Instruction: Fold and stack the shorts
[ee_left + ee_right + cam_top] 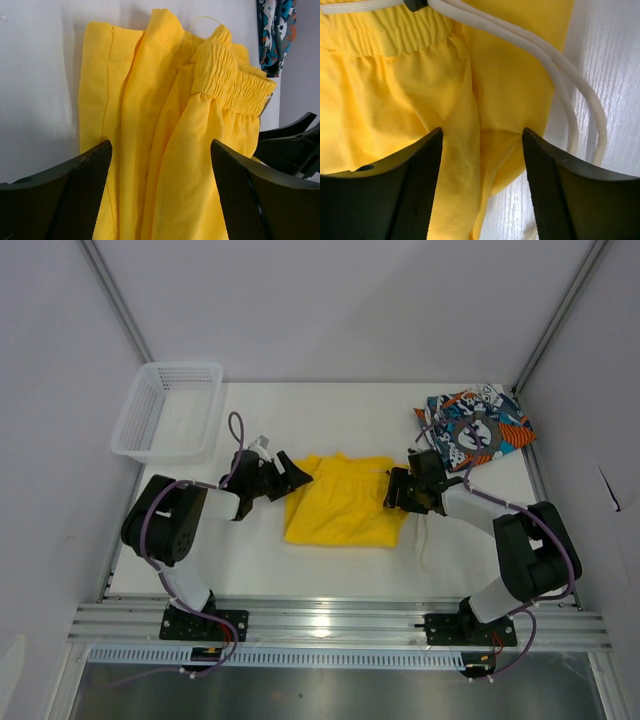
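When looked at from above, shows a flat white table [330,420] shut in by pale grey walls, with shiny metal rails along the near edge. Holds a white plastic basket [168,410] full of little holes at the far left corner. Has the yellow shorts [340,505] lying in the middle, bunched up and partly folded, right between the two arms. Has the printed shorts [478,425], blue, orange, black and white, crumpled at the far right corner, well apart from the yellow pair. Left gripper [300,476] at the left edge of the yellow cloth, right gripper [397,490] at its right edge. Up close on the left: wide open, black bumpy fingers [75,190] spread to each side of soft yellow folds, squeezing nothing. Same on the right: wide open, one of the fingers [410,185] on each side of a yellow fold, gripping nothing. Stretchy gathered waistband [235,82] standing up in a ruffle. Thick white drawstring [560,75] looping off the cloth onto the table.
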Controlling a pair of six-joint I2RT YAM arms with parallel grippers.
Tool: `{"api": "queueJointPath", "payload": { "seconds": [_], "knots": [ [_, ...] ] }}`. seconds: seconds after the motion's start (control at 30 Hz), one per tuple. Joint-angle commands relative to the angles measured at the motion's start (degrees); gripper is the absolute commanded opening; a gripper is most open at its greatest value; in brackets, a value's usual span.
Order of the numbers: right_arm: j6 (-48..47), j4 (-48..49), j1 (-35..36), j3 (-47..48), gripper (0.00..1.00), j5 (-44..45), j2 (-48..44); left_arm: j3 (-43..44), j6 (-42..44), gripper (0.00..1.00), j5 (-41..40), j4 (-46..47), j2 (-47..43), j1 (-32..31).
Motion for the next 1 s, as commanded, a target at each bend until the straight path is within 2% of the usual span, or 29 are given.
{"api": "queueJointPath", "payload": {
  "seconds": [0.0,0.1,0.23,0.3,0.33,0.43,0.57,0.63,0.7,0.83,0.97],
  "knots": [
    [0.23,1.36,-0.23,0.83,0.68,0.32,-4.84,0.05,3.92,0.84,-4.26,-10.08,-2.48,0.03],
    [0.32,-0.13,-0.4,0.56,0.72,2.16,-8.28,0.76,4.71,0.84,-6.54,-13.86,-4.94,-0.93],
    [0.76,-1.98,-0.75,-0.23,0.99,5.24,-10.74,1.29,5.94,0.84,-9.71,-17.38,-8.37,-2.25],
    [0.06,-1.63,-1.89,-0.93,0.99,4.28,-10.22,1.81,6.64,0.85,-10.33,-18.7,-10.13,-2.69],
    [0.05,-0.06,-2.59,-1.54,0.99,-0.94,-9.87,2.69,6.82,0.85,-10.5,-20.45,-10.57,-2.78],
    [0.58,3.98,-5.24,-3.3,1.0,-8.61,-8.2,4.45,7.96,0.86,-11.73,-24.58,-12.24,-3.57],
    [0.06,7.33,-5.5,-3.04,0.99,-12.15,-6.09,5.68,9.1,0.88,-15.6,-30.64,-15.22,-4.36],
    [-0.47,9.17,-5.5,-2.52,1.0,-13.73,-4.08,5.42,8.41,0.91,-20.16,-32.77,-17.94,-4.36],
    [-0.82,10.93,-5.42,-2.34,1.0,-16.55,-2.66,2.54,7.35,0.98,-24.37,-34.88,-22.06,-4.45],
    [-0.82,14.98,-5.5,-2.6,0.99,-19.89,1.28,0.76,7.87,0.99,-25.27,-36.46,-23.93,-4.36],
    [-1.09,15.42,-5.33,-2.69,1.0,-18.84,2.97,-0.11,8.05,0.99,-24.31,-34.89,-21.3,-4.28]
  ]
}}
